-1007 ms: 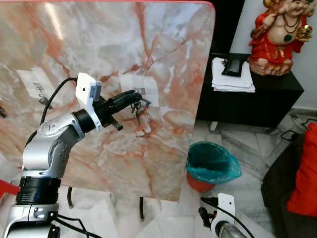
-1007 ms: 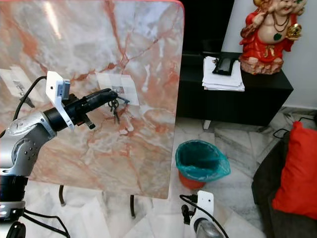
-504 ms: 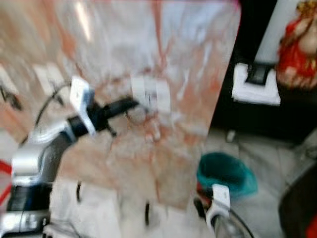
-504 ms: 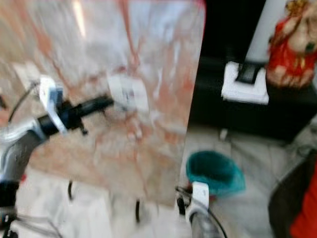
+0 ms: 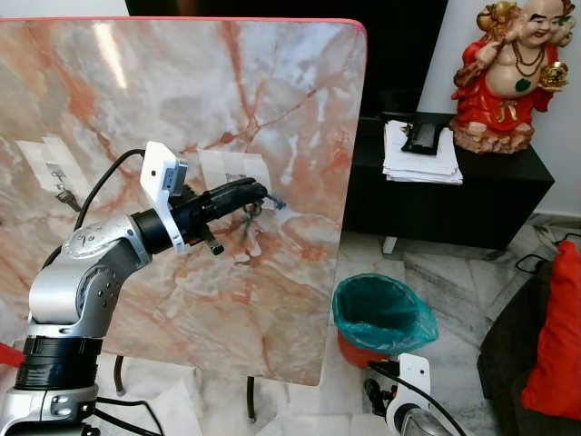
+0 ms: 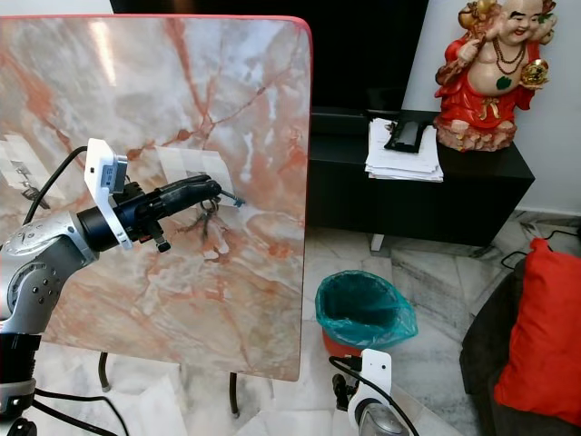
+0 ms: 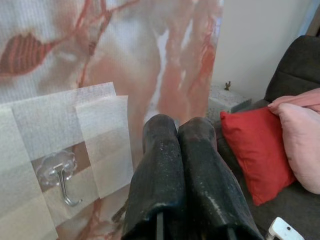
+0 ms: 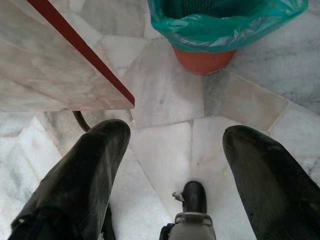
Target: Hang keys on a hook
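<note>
No readable text, labels or numbers anywhere.

Upright marble panel (image 5: 182, 118), taped clear hook (image 7: 60, 172)

Marble floor (image 5: 472, 291), black cabinet (image 5: 454, 204), white wall (image 5: 567, 136).

Head eyes overlook the marble board (image 5: 227, 118); both wrist cameras view along their jaws.
</note>
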`<state>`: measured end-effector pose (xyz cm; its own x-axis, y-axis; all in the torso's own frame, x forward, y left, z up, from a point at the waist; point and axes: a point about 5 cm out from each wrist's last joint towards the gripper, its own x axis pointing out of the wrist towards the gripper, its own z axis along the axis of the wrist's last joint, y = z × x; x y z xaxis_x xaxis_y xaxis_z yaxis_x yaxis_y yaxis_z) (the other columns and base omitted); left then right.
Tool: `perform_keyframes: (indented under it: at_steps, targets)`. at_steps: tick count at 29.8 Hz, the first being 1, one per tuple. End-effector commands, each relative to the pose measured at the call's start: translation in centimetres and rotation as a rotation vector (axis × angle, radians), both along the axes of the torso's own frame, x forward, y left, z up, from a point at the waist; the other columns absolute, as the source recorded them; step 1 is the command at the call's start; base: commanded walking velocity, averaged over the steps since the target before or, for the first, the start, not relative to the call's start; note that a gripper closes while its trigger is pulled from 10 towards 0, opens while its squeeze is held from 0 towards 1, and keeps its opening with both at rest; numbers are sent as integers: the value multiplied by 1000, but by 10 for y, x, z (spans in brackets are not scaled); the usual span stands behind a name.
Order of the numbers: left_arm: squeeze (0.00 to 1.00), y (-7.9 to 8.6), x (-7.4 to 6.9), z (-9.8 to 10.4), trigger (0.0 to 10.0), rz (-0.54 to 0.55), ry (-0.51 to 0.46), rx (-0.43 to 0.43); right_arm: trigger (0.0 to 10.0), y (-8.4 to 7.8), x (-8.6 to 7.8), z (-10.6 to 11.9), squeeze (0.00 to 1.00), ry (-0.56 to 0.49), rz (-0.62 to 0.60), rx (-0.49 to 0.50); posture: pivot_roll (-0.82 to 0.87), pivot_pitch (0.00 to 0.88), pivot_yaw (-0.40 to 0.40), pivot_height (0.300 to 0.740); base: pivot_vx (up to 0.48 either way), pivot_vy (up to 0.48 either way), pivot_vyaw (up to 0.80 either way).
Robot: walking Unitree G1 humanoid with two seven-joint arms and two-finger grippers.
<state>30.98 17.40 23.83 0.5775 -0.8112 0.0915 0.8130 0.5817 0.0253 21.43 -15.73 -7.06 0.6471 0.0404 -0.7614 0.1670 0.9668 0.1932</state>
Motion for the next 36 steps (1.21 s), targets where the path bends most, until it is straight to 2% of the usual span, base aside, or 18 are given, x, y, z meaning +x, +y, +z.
perform_keyframes:
  at_steps: [1, 18, 36]
  targets:
    - [0, 2, 2, 8, 10000, 7, -21, 14, 10000, 2, 1, 0, 0, 0, -2, 0, -9, 7, 16, 740, 0, 0, 0]
    - [0, 17, 10, 1, 10000, 119, -13, 38, 10000, 1, 0, 0, 0, 1, -5, -4, -8, 0, 11, 740, 0, 0, 0]
    - [0, 31, 20, 7, 10000, 236, -60, 30, 10000, 3, 0, 0, 0, -4, -9, -11, -2, 4, 33, 740, 0, 0, 0]
